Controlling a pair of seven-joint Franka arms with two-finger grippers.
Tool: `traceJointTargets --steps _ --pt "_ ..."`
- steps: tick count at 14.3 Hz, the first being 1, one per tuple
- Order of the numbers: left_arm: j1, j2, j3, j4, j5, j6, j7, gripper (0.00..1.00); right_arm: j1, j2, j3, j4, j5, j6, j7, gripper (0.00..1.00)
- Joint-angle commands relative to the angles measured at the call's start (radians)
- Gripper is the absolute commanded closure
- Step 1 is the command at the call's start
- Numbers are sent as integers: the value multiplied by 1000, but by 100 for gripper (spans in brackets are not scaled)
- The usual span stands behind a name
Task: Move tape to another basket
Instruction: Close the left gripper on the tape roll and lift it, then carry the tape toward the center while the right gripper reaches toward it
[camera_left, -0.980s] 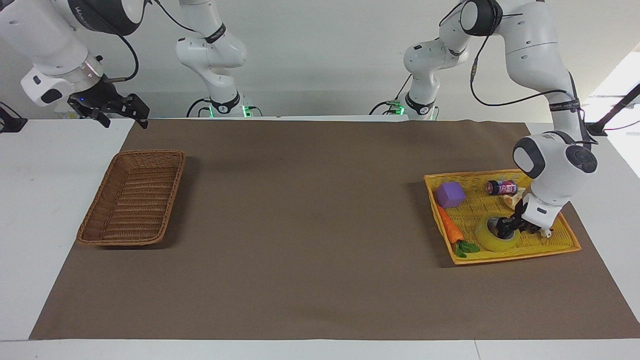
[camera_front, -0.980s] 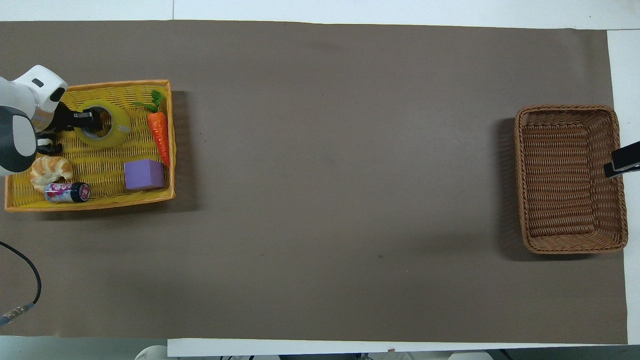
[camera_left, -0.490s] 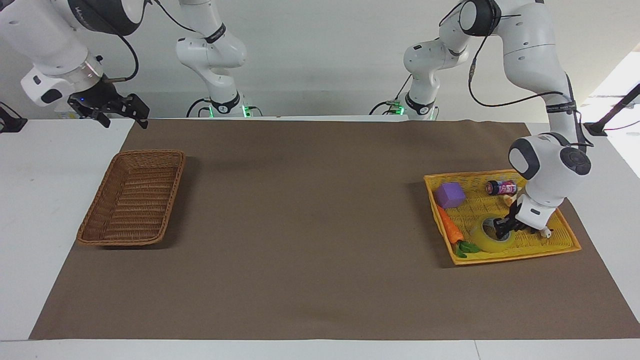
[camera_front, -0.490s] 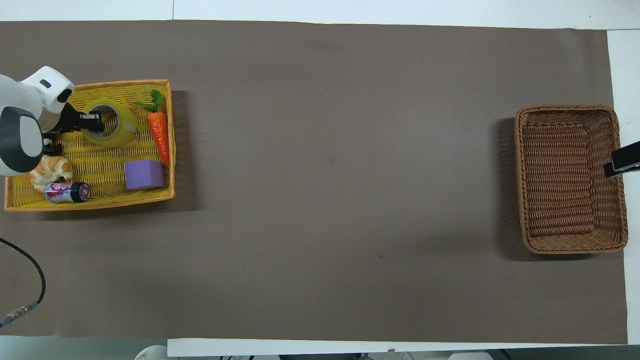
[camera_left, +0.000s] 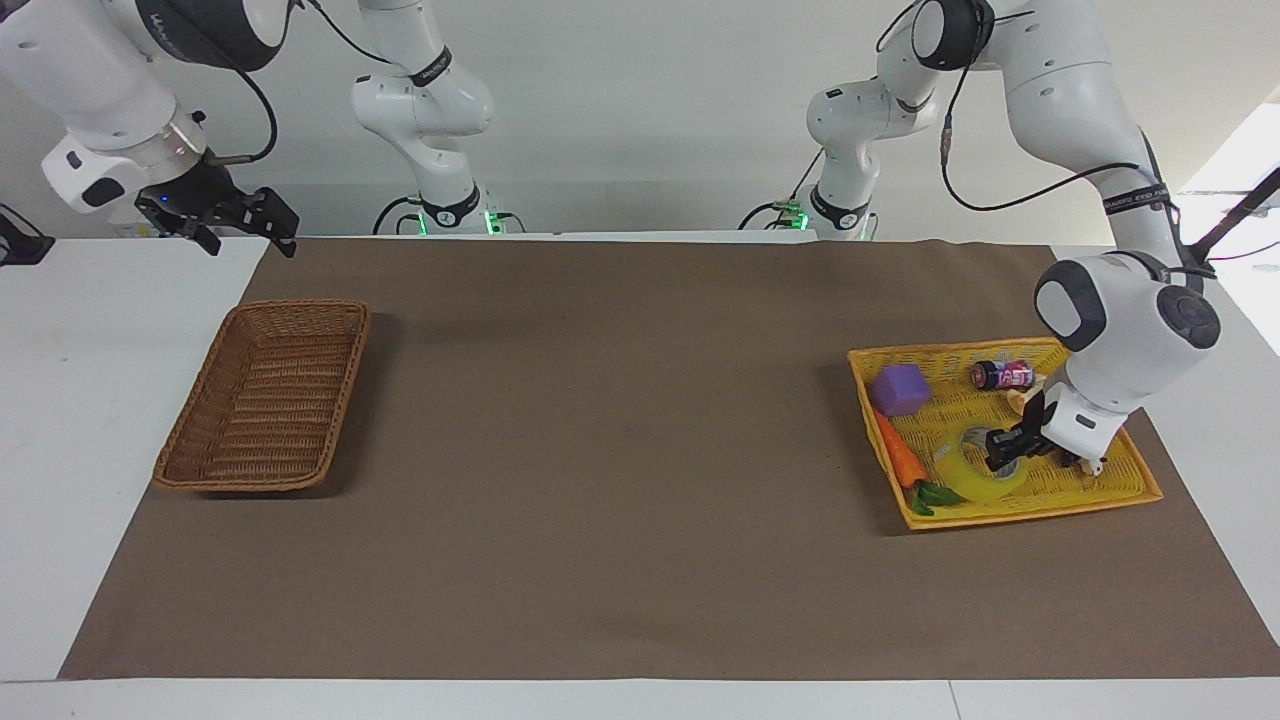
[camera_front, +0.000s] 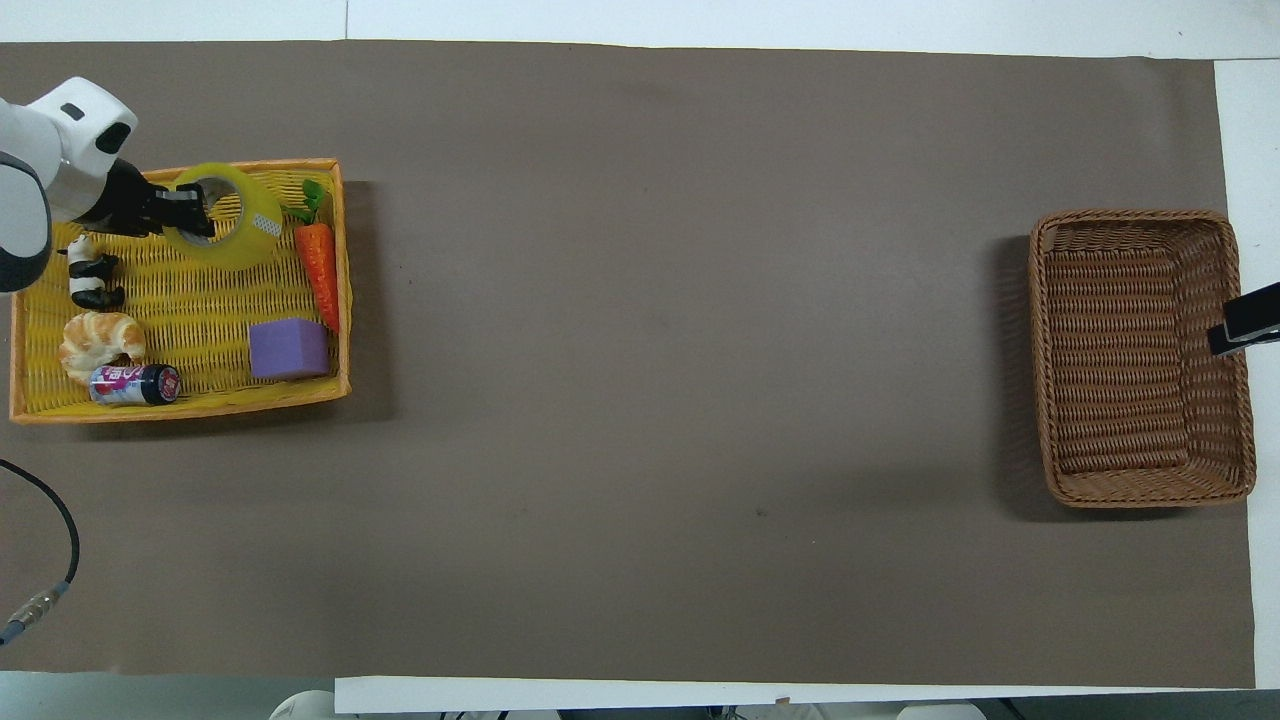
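The yellow tape is tilted and raised a little over the corner of the flat yellow tray farthest from the robots; it also shows in the overhead view. My left gripper is shut on the tape's rim, with one finger inside the core, and shows in the overhead view. The dark-brown wicker basket stands empty at the right arm's end of the table and shows in the overhead view. My right gripper waits open above the table beside the basket, its tip at the overhead view's edge.
In the yellow tray lie a carrot, a purple cube, a can, a croissant and a small panda figure. A brown mat covers the table between tray and basket.
My left gripper has lifted the tape off the tray floor and carried it toward the tray's edge farthest from the robots; the tape now tilts. The right arm has not moved.
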Motion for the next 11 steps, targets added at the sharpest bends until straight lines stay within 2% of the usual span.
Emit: traceJointTargets --steps 1,4,5,6,8,9,11 --pt "-99 -25 6 117 -50 -143 -185 100 2 -19 12 -26 -6 17 -18 1" --pt "-230 -31 5 112 -118 -101 -356 100 4 -20 12 -25 14 25 -34 1" --pt "-260 -35 5 102 -162 -99 -381 100 2 -19 13 -25 67 40 -44 1" --pt "-328 -54 6 70 -196 -88 -399 100 -12 -17 12 -32 174 74 -46 1" --pt "-430 -87 6 -18 -201 40 -500 100 -29 -19 12 -60 279 132 -44 1" --pt "-464 -97 6 -47 -201 88 -551 100 -27 -8 12 -65 354 146 -44 1" --pt "-475 -104 3 -62 -217 103 -557 100 -21 24 10 -84 556 210 -2 1"
